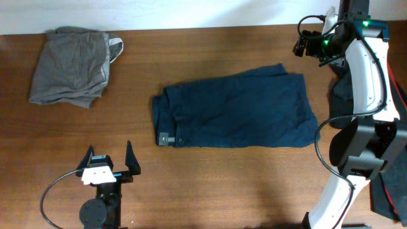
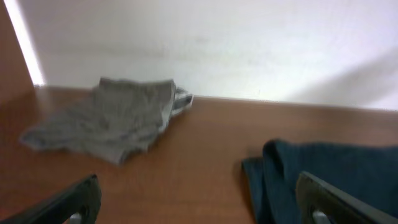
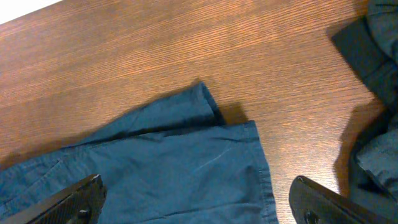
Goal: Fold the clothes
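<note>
A dark navy pair of shorts (image 1: pixel 238 108) lies folded flat at the table's middle, with a small pale waistband label (image 1: pixel 164 137) at its front left corner. My left gripper (image 1: pixel 109 160) is open and empty near the front edge, left of the shorts. In the left wrist view (image 2: pixel 199 211) the shorts (image 2: pixel 323 168) lie ahead to the right. My right gripper (image 1: pixel 323 56) is raised beyond the shorts' far right corner. In the right wrist view it (image 3: pixel 199 211) is open and empty above the shorts' leg hems (image 3: pixel 186 162).
A folded grey garment (image 1: pixel 73 63) lies at the back left and also shows in the left wrist view (image 2: pixel 118 118). Dark clothing (image 1: pixel 343 86) lies by the right arm's base, seen too in the right wrist view (image 3: pixel 373 50). A white wall bounds the table's back.
</note>
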Robot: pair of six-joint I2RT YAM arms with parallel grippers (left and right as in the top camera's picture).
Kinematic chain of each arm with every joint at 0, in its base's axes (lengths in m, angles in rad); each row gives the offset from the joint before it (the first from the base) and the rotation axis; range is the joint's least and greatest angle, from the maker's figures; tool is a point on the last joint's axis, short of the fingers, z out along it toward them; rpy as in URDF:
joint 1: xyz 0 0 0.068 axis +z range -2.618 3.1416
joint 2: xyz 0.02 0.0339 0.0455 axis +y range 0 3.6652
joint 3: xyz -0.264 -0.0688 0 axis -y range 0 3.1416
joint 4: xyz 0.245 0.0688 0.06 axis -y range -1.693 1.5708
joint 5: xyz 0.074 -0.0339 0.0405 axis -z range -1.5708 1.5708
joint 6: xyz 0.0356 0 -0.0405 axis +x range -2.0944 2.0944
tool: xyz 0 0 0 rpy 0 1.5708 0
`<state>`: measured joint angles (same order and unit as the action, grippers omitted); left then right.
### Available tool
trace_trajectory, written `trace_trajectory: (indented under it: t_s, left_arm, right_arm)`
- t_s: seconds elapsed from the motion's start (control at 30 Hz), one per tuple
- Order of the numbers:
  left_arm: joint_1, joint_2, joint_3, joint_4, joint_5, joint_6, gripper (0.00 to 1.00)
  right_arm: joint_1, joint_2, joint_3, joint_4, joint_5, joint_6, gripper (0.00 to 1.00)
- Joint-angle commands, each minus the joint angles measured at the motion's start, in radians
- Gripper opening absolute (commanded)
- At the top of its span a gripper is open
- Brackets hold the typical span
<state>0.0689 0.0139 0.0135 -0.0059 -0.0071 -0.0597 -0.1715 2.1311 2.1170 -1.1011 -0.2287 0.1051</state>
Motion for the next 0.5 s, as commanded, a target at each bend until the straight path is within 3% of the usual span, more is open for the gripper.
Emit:
trace_trajectory:
  t_s: [0.0, 0.13, 0.27, 0.33, 0.47]
  left_arm:
    - [0.004, -0.005, -0.004, 0.067, 0.026, 0.016, 0.99]
    - [0.004, 0.029, 0.000, 0.186, 0.101, 0.016, 0.99]
    - [0.004, 0.124, 0.058, 0.211, 0.143, 0.016, 0.99]
    - [0.004, 0.208, 0.124, 0.201, 0.142, 0.018, 0.99]
    - [0.003, 0.558, 0.440, 0.033, 0.146, 0.024, 0.99]
  right_arm:
    - [0.001, -0.004, 0.021, -0.003, -0.030, 0.008, 0.99]
    - [0.002, -0.004, 0.021, 0.001, -0.038, 0.009, 0.99]
    - [0.002, -0.004, 0.021, 0.013, -0.109, 0.009, 0.99]
    - [0.002, -0.004, 0.021, 0.026, -0.109, 0.009, 0.99]
    - [0.002, -0.004, 0.021, 0.053, -0.143, 0.009, 0.99]
